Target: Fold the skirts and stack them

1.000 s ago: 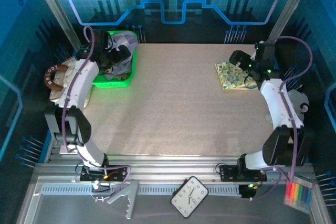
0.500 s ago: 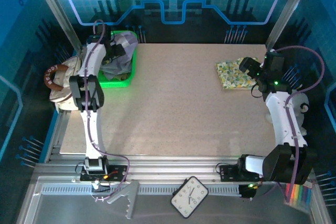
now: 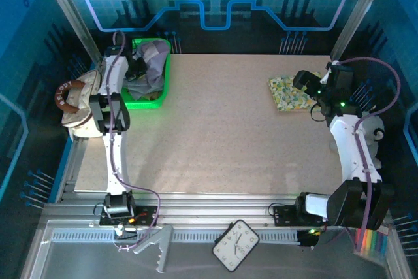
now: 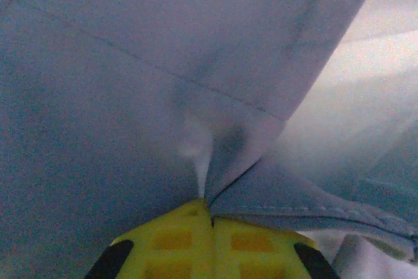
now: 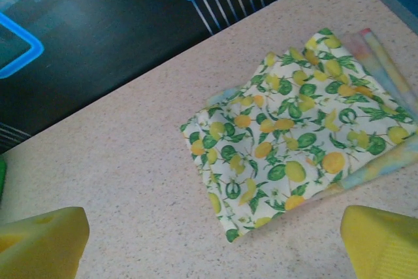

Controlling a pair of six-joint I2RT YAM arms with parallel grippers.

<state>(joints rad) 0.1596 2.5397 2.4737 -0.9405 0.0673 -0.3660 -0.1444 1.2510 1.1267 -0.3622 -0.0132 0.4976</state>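
Note:
The lavender-grey skirt lies bunched in the green basket at the back left. My left gripper reaches into the basket. In the left wrist view its yellow fingertips meet, and the gripper is shut on a fold of the lavender-grey skirt. A bit of tan cloth shows at the basket's near side. The yellow-green printed skirt lies folded flat at the back right. My right gripper hovers at its right edge, open, with nothing between its fingers. The printed skirt lies just ahead of them.
A cream handbag with a brown handle sits off the table's left edge beside the basket. A white object lies past the right edge. A clock and coloured markers rest on the near shelf. Bare tabletop spans the middle.
The left arm has stretched out straight toward the back, driving its gripper deeper into the basket. The right gripper has drawn back rightward off the printed skirt.

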